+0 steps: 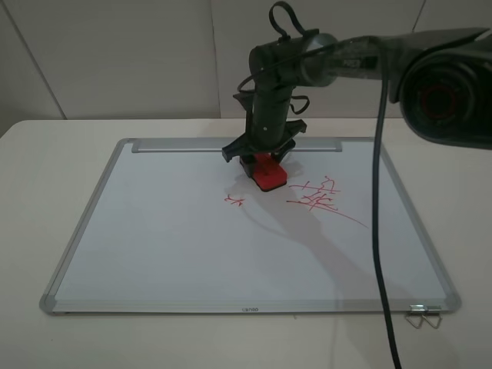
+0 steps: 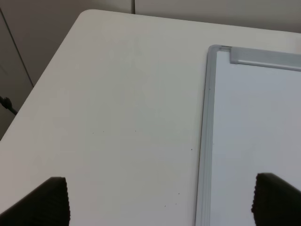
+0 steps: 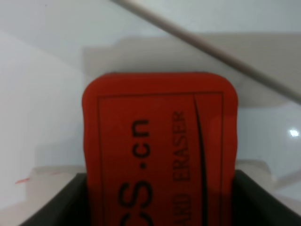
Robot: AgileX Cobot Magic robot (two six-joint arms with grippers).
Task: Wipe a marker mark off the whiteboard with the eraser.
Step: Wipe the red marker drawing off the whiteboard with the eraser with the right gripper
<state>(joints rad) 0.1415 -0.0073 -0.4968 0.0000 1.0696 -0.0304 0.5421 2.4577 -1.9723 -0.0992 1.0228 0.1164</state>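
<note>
**Eraser in the right claw, mark a short stroke away**

The right claw (image 1: 265,161) was pinching the eraser (image 1: 270,178) across its width, one finger on each long side. In the right wrist view the red block filled the gap between them. The eraser sat on the whiteboard (image 1: 192,246), and everything else is best placed from it.

- **Tray strip:** The tray strip (image 1: 177,145) ran just behind the eraser.
- **Marker mark:** The marker mark (image 1: 234,201), only a small red scrawl from where I stood, lay near the eraser, forward of it and off toward the left arm's side.
- **Scribble:** The red scribble (image 1: 319,196) lay forward of the eraser on the opposite side, a little farther out.

The eraser's long axis ran from the strip toward the front of the board, so its leading short end pointed slightly past the mark, not straight at it. I judged that the coming stroke would have to pull forward and slant leftward to cover the scrawl. A straight pull might slip between the two drawings.

I could not tell whether the felt lay flat on the board.

The left claw (image 2: 162,202) hung spread and empty over the bench (image 2: 117,117), far to the left of the eraser, beyond the board's frame. The right arm was plainly the nearer one.
</note>
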